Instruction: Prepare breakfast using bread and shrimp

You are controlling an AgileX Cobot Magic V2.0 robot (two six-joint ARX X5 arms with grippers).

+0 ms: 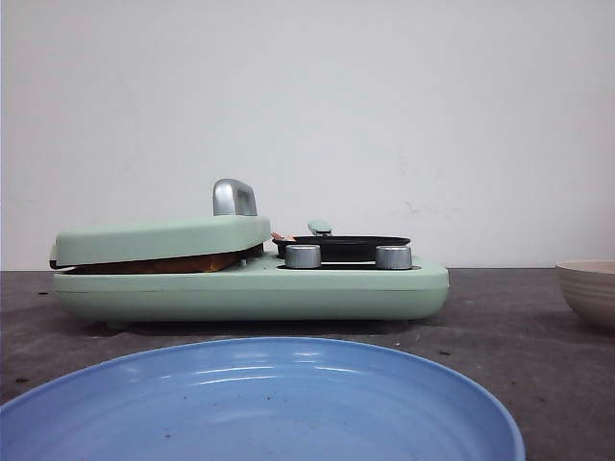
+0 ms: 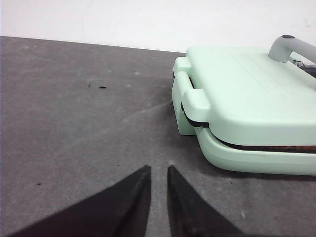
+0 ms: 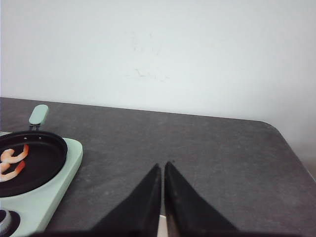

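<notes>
Bread [image 1: 183, 263] sits clamped under the lid of the breakfast maker [image 1: 250, 283]; shrimp [image 3: 12, 163] lie in its black pan [image 3: 34, 165]. Left gripper [image 2: 158, 178] nearly closed, empty, beside the maker; right gripper [image 3: 163, 173] closed, empty.

A: Bread [image 1: 163, 263]? Only a brown sliver showed under the closed lid [image 1: 163, 238] in the front view, the rest hidden; slice count unreadable.

B: Same in the left wrist view. The breakfast maker [image 2: 247, 106] ran off the picture edge there.

A: Shrimp [image 3: 12, 160] in the black pan [image 3: 34, 165]: cut by the picture edge in the right wrist view, count unclear. In the front view the pan rim hid all but a bit of them.

B: Blue plate [image 1: 259, 403] was cropped at the bottom of the front view, beige bowl [image 1: 588, 288] cropped at the right.

A: Neither arm showed in the front view. Both wrist views caught just the dark fingertips [image 2: 131, 197], bases cut off.
</notes>
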